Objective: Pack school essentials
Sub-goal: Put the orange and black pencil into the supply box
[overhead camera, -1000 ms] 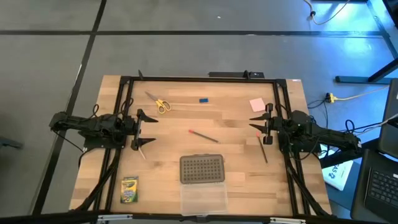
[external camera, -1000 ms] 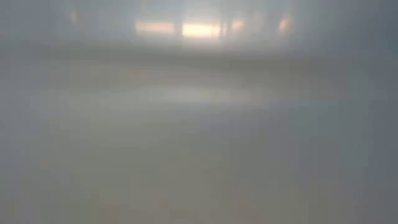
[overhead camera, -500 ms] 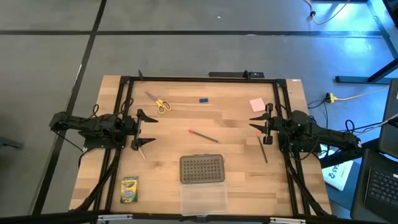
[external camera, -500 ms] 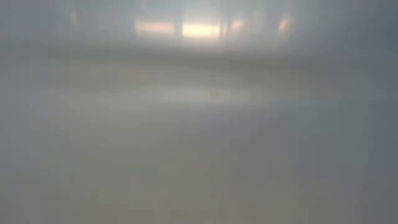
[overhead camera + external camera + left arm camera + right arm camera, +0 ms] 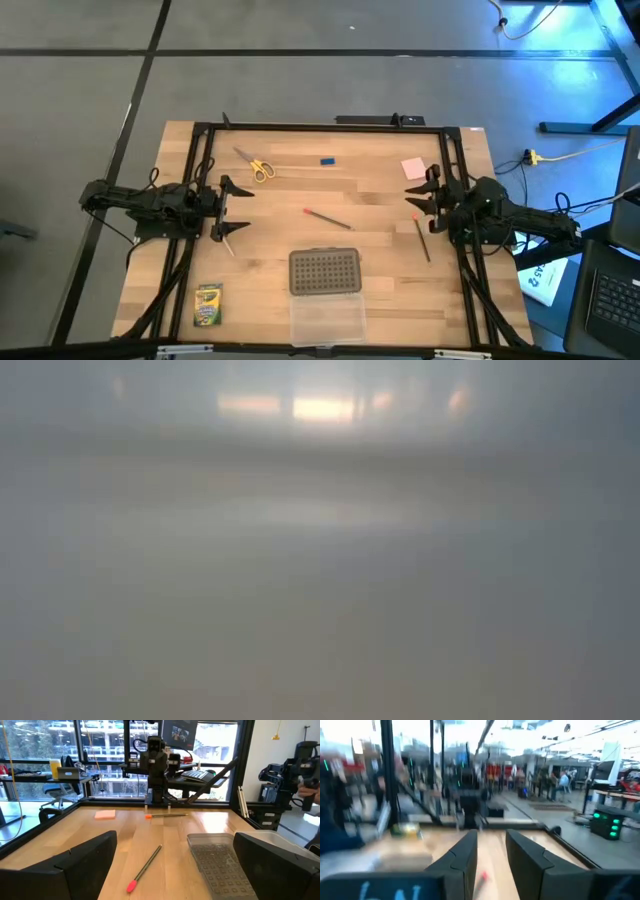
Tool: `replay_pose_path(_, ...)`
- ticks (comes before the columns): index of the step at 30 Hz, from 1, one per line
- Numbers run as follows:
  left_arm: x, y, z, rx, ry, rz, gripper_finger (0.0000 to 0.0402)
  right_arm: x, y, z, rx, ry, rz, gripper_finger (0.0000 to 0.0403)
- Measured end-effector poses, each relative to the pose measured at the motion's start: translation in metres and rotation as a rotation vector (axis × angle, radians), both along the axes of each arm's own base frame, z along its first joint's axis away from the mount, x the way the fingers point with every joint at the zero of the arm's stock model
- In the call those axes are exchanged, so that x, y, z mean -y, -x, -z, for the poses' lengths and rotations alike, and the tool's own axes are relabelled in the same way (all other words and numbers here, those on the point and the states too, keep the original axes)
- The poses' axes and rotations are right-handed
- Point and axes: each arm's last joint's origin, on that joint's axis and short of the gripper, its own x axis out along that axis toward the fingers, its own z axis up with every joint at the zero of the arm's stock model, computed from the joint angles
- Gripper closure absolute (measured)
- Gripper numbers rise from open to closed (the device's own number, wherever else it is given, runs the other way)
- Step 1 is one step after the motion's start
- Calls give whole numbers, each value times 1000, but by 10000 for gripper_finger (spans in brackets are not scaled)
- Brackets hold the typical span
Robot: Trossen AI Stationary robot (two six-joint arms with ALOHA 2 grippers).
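School essentials lie scattered on my wooden surface (image 5: 380, 215) in the high view: yellow-handled scissors (image 5: 256, 165) upper left, blue eraser (image 5: 326, 160) upper centre, pink pad (image 5: 413, 168) upper right, red pencil (image 5: 326, 218) mid-frame, dark pencil (image 5: 422, 240) right of centre, pale pencil (image 5: 228, 243) left of centre, crayon box (image 5: 208, 305) lower left. I see the left tool (image 5: 230, 208) open at centre-left, the right tool (image 5: 424, 193) open, empty, beside the dark pencil. Low view shows me only haze. Left wrist view: red pencil (image 5: 145, 868) lower centre, pink pad (image 5: 105, 814) left of centre, grey dotted lid (image 5: 216, 860) lower right. Right wrist view: blurred, fingers (image 5: 460, 860) apart.
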Motion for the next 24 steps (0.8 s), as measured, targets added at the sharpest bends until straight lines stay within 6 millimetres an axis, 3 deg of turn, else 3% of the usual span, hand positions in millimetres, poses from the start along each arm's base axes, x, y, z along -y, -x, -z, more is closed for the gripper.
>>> replay_pose_path(7, 0, 0, 0, 0, 0, 0, 5, -3, 11, -39, 89, 12, -3, 391)
replay_pose_path(16, 0, 0, 0, 0, 0, -1, 5, -7, 34, -115, -82, -26, 32, 400)
replay_pose_path(24, 0, 0, 0, 0, 0, 0, 5, 0, 8, -160, -408, -100, 67, 401)
